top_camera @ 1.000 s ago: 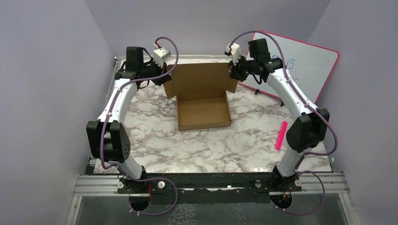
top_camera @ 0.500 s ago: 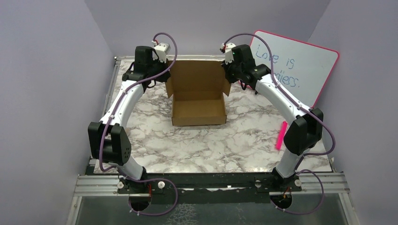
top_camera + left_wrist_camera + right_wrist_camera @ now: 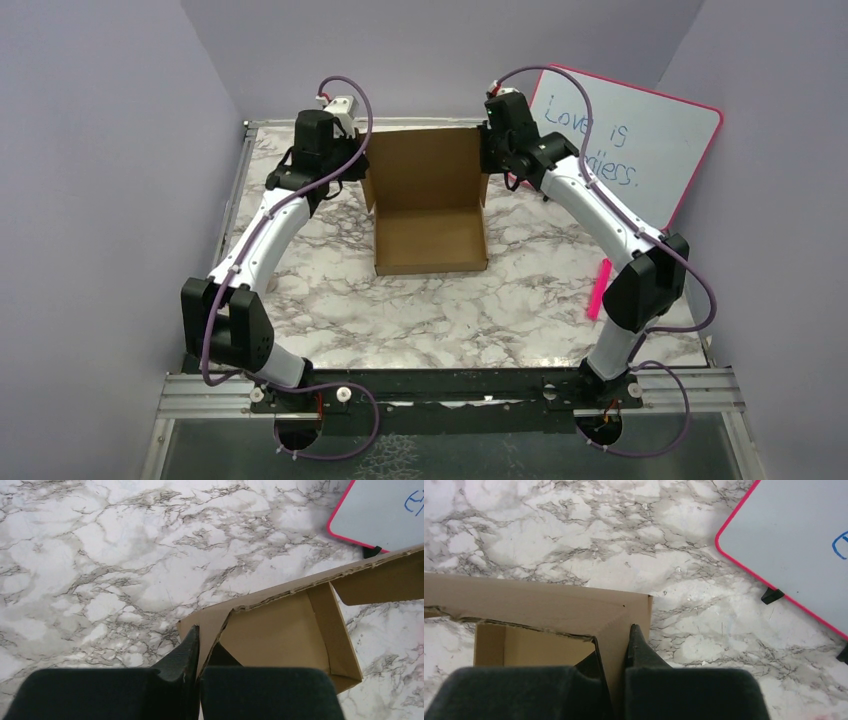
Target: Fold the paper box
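The paper box (image 3: pixel 430 240) is plain brown cardboard, a shallow open tray at the table's middle back with its lid panel (image 3: pixel 425 165) standing nearly upright behind it. My left gripper (image 3: pixel 362 160) is shut on the lid's left side flap (image 3: pixel 207 625), one finger on each face. My right gripper (image 3: pixel 487 158) is shut on the lid's right side flap (image 3: pixel 624 620) in the same way. The box interior (image 3: pixel 272 630) shows below the left fingers.
A pink-rimmed whiteboard (image 3: pixel 640 140) with blue writing leans at the back right, close to the right arm. A pink marker (image 3: pixel 600 288) lies near the right edge. Marble tabletop (image 3: pixel 440 320) lies in front of the box. Purple walls enclose the table.
Both grippers have turned with the lid's side flaps, the lid panel staying nearly upright. The box shifted slightly on the table.
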Tool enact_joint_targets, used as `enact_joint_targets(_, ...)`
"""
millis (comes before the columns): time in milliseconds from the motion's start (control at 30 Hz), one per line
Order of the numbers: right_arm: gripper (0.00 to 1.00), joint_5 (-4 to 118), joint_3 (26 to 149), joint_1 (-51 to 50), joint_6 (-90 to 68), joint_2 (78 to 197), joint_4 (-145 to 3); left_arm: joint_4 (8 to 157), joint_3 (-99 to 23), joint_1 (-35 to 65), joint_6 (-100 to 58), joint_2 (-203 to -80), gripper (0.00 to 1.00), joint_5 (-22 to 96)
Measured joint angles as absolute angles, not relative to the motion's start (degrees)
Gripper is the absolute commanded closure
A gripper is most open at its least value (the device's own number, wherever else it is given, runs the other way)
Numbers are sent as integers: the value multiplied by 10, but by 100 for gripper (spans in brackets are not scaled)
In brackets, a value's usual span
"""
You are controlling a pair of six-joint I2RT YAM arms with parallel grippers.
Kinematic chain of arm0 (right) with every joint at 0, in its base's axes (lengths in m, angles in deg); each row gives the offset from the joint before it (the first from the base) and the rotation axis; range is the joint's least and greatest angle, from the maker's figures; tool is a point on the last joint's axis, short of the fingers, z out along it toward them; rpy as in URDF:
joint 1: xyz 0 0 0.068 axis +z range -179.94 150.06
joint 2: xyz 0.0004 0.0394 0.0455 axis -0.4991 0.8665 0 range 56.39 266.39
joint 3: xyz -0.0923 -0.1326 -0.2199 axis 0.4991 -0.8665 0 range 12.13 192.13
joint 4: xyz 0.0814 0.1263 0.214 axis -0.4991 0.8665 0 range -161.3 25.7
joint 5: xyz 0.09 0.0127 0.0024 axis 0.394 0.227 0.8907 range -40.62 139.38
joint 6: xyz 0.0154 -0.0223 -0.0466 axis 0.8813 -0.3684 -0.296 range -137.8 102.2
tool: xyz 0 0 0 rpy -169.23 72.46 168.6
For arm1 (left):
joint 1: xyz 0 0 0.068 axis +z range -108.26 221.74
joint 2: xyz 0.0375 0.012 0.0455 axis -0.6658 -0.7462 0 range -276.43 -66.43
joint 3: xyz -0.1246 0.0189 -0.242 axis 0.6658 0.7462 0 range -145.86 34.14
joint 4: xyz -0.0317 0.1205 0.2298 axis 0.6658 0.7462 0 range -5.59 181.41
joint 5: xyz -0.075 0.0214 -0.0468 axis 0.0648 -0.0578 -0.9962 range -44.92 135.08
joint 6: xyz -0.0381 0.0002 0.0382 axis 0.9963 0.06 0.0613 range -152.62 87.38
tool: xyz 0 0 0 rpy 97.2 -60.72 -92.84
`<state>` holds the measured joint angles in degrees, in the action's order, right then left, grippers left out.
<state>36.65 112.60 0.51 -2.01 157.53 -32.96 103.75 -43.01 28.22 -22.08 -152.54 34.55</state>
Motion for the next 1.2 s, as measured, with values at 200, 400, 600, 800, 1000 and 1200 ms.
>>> enact_joint_targets(200,99,325,1128,17,34,1575,-318,1001,-393,272,-182,-1506,100,368)
enact_joint_targets(400,89,304,1107,20,57,1573,-328,982,-374,263,-163,-1500,86,389)
enact_joint_targets(600,74,308,1059,20,30,1545,-367,983,-374,263,-165,-1488,69,412)
enact_joint_targets(800,53,341,1003,15,-21,1497,-407,988,-374,269,-199,-1454,51,417)
enact_joint_targets(1000,43,408,948,-13,-78,1451,-448,992,-358,300,-251,-1420,44,398)
enact_joint_targets(1200,37,485,869,-50,-144,1391,-505,996,-306,342,-306,-1378,41,365)
